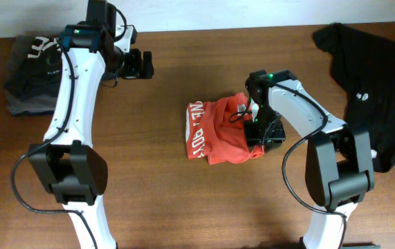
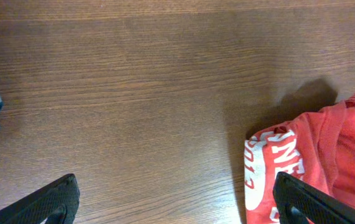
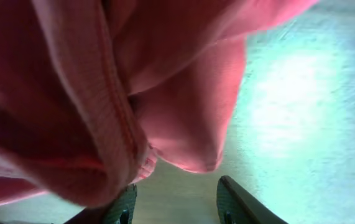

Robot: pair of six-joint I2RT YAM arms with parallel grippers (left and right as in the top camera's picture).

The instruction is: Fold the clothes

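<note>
Meets half-folded red shirt (image 1: 214,135) on the tabletop (image 1: 183,207) with right tool (image 3: 176,202) parted, gripping nothing; holds left tool (image 2: 177,205) released, well apart; leaves black garment (image 1: 373,90) beyond right tool unfolded.

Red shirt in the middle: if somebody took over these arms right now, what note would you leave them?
Left gripper: open, empty, hovering near the dark pile at the far left.
Right gripper: open at the right edge of the red shirt, with cloth draped by its fingers but not clamped.
Done: the dark pile looks folded.
Red shirt: bunched in the centre, only partly folded.
Black garment: crumpled at the far right, not started.
Left to do: finish the red shirt, then fold the black garment.
</note>
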